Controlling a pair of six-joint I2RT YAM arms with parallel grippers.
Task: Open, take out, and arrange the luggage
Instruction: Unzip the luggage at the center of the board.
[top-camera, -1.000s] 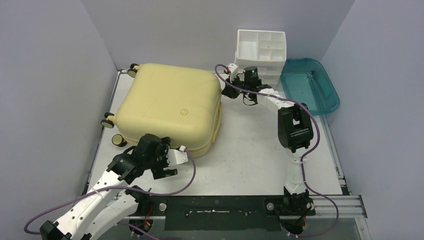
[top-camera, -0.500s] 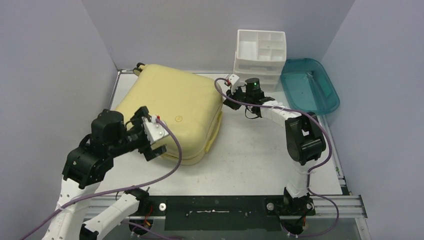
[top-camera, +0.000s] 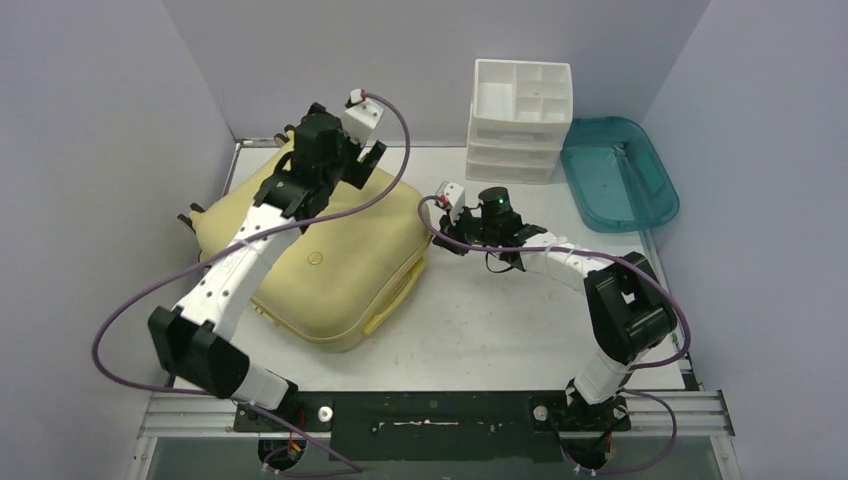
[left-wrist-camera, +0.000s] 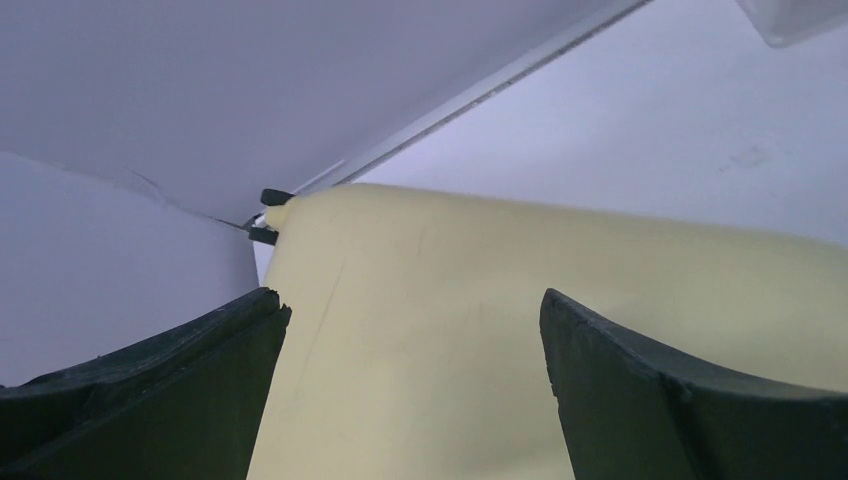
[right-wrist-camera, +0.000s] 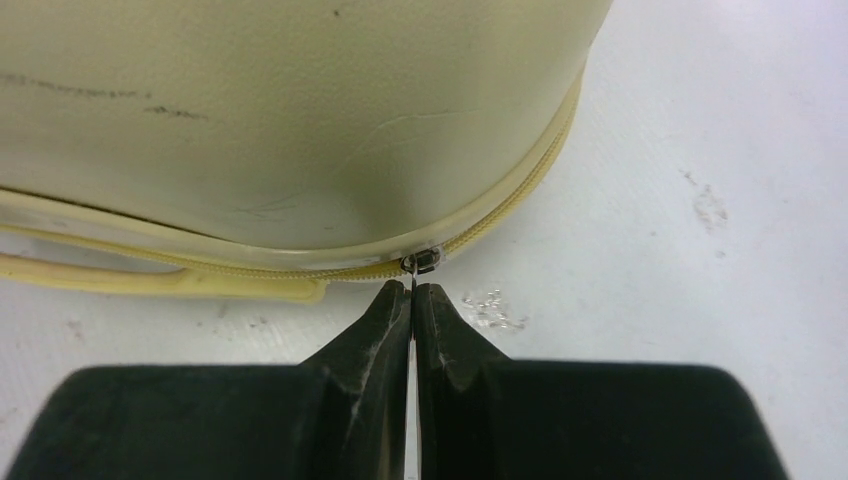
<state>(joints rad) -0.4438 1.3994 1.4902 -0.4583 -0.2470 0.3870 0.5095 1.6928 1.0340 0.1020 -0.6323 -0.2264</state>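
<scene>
Round badge (top-camera: 315, 258) on the luggage (top-camera: 340, 270) lid, too small to read. My right pincer (right-wrist-camera: 412, 292) is pressed together, pinching the zip pull (right-wrist-camera: 422, 263) on the luggage's right edge. My left pincer (left-wrist-camera: 412, 300) is spread wide over the far corner, holding nothing. Vs 0.5 s ago: the luggage has swung round, and my left arm went from near corner to far. Luggage sits at the desk (top-camera: 500, 320) left rim; bare room right and near.

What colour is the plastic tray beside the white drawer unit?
The tray is translucent teal, shown best in the top external view.
</scene>
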